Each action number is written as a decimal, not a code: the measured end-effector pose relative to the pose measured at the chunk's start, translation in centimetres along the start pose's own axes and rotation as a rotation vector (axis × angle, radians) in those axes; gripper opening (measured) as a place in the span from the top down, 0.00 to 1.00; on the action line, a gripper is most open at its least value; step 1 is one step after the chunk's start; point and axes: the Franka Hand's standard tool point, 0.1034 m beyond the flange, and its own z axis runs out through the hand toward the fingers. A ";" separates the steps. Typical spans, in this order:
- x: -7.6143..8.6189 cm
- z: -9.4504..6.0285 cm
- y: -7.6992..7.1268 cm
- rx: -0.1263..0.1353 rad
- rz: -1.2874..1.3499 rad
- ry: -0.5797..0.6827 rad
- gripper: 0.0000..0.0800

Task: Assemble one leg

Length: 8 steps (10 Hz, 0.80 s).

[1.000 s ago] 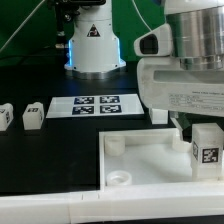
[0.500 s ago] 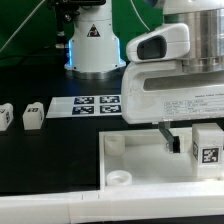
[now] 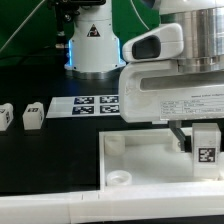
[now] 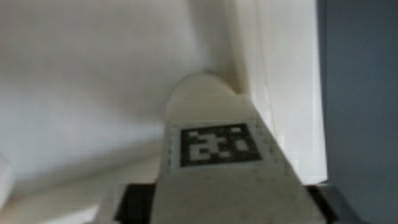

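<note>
One leg (image 3: pixel 206 146) stood over the white tray (image 3: pixel 125 160), at 3 o'clock in the exterior view.
Both views showed the gripper (image 4: pixel 221 190) clamping its sides; two other legs (image 3: pixel 31 115) lay at 9 o'clock.

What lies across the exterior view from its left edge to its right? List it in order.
Loose block at the left edge → second loose block → marker board → tool holding the leg over the tray.
</note>
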 end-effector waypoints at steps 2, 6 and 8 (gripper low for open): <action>0.0 0.0 0.1 -0.001 0.119 0.000 0.64; -0.3 0.1 0.1 0.011 0.700 -0.043 0.64; -0.4 0.2 0.0 0.034 1.020 -0.066 0.64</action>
